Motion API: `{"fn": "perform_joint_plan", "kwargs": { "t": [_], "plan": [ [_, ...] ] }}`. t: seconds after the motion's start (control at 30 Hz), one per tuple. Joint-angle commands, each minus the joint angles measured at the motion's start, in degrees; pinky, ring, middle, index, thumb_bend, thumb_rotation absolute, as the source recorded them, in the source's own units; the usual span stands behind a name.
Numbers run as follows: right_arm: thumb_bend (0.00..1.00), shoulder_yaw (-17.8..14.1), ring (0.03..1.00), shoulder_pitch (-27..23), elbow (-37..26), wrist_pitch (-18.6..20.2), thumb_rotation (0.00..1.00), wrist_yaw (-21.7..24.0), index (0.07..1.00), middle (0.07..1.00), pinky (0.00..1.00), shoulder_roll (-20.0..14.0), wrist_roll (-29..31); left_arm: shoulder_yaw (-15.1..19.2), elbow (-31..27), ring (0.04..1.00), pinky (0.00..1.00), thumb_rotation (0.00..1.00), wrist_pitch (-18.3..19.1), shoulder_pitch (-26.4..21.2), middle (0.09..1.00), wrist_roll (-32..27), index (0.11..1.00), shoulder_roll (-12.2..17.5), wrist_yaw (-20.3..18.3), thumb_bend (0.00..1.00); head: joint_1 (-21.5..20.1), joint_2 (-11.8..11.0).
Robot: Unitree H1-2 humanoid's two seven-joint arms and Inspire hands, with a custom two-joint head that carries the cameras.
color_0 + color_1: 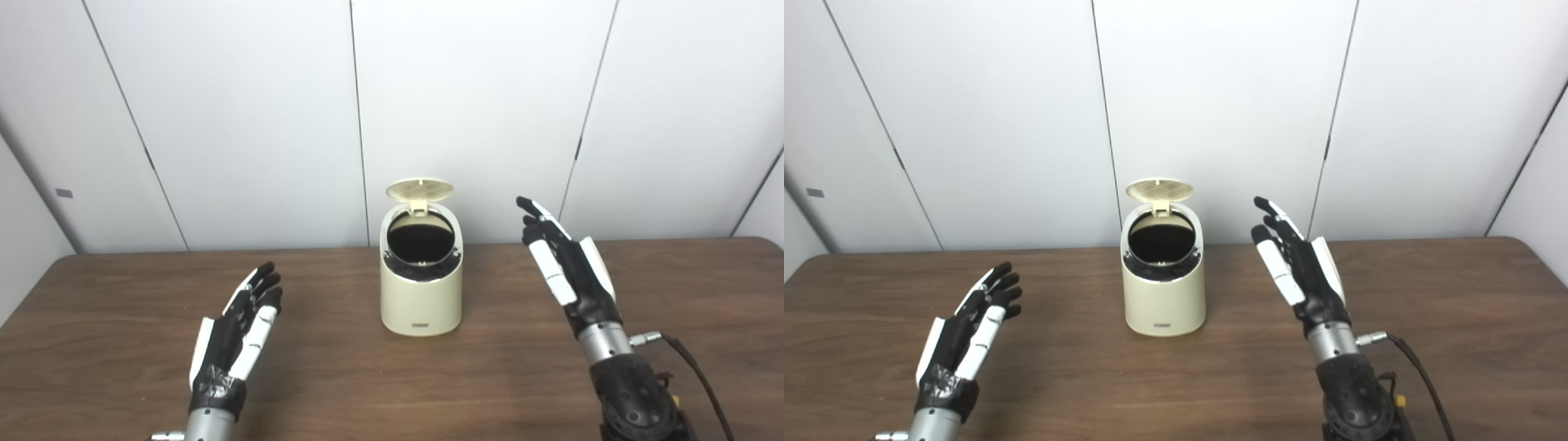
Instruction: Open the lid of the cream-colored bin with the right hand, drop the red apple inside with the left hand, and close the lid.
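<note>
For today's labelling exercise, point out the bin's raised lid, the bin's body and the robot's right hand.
lid (420,189): left eye view, middle of its ribbed underside.
cream-colored bin (420,300): left eye view, front wall below the opening.
right hand (1301,269): right eye view, on the palm, fingers apart.

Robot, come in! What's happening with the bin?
Both hands, left and right, open, empty. Cream-colored plastic bin: round lid up. No apple visible.

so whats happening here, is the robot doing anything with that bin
Nothing is being held right now. The cream-colored bin stands on the wooden table with its lid flipped up and the dark inside exposed. The left hand and right hand hover open on either side of it, both empty. No apple is visible.
</note>
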Motion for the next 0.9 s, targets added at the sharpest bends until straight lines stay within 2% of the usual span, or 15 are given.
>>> {"fn": "perform_joint_plan", "kwargs": {
  "t": [0.0, 0.1, 0.23, 0.27, 0.37, 0.47, 0.57, 0.73, 0.87],
  "plan": [
    [0.59, 0.7, 0.944, -5.0, -1.3, 0.8, 1.00, 0.1, 0.884, 0.959, 0.88, -1.0, -3.1, -0.4, 0.1, 0.959, 0.95, 0.86, -3.5, 0.4, 0.979, -0.8, 0.987, -0.7, -0.2, 0.56, -0.1, 0.0],
    [0.59, 1.9, 0.879, -9.3, 0.3, 1.3, 1.00, 1.5, 0.866, 0.896, 0.82, -1.4, -4.2, -0.5, 1.6, 0.988, 0.99, 0.87, -5.1, 2.0, 0.998, -2.2, 0.999, -1.4, -0.7, 0.54, -0.3, 0.1],
    [0.54, 3.1, 0.854, -14.1, 3.3, 1.7, 1.00, 2.7, 0.866, 0.905, 0.72, -2.1, -5.1, -0.3, 3.3, 1.000, 1.00, 0.86, -7.0, 3.1, 1.000, -3.7, 1.000, -2.0, -1.3, 0.53, -0.4, 0.2],
    [0.52, 3.4, 0.861, -15.1, 3.9, 2.2, 0.96, 2.9, 0.861, 0.913, 0.71, -2.3, -5.6, -0.3, 3.6, 1.000, 1.00, 0.86, -7.3, 3.1, 1.000, -3.6, 1.000, -2.1, -1.3, 0.54, -0.5, 0.2],
    [0.49, 5.6, 0.889, -18.1, 5.7, 3.1, 0.96, 4.5, 0.843, 0.924, 0.72, -3.9, -9.0, -0.6, 3.6, 0.999, 1.00, 0.85, -6.4, 3.2, 1.000, -2.7, 1.000, -2.1, -0.8, 0.56, -0.5, 0.2],
    [0.48, 7.2, 0.925, -20.8, 6.8, 4.6, 0.97, 6.4, 0.830, 0.920, 0.83, -4.8, -11.1, -1.3, 3.3, 0.998, 1.00, 0.86, -5.7, 3.4, 0.991, -1.0, 1.000, -1.9, -0.6, 0.59, -0.5, 0.5],
    [0.49, 7.8, 0.937, -22.2, 7.3, 5.4, 0.96, 7.7, 0.842, 0.919, 0.85, -4.9, -11.8, -1.5, 3.3, 1.000, 1.00, 0.86, -5.4, 3.4, 0.990, -0.6, 1.000, -1.9, -0.6, 0.60, -0.4, 0.5],
    [0.46, 9.9, 0.899, -23.9, 9.3, 3.1, 0.95, 9.5, 0.825, 0.880, 0.82, -5.6, -12.8, -1.6, 2.8, 0.988, 1.00, 0.85, -4.9, 3.4, 0.974, -0.6, 0.983, -2.0, -0.4, 0.60, 0.1, 0.7],
    [0.48, 13.1, 0.925, -24.1, 9.5, 1.3, 0.96, 10.4, 0.794, 0.914, 0.82, -7.2, -16.5, -0.8, 2.2, 0.960, 0.98, 0.82, -4.8, 3.0, 0.956, -2.0, 0.968, -2.4, -0.2, 0.59, 0.4, 1.0]
  ]
}}
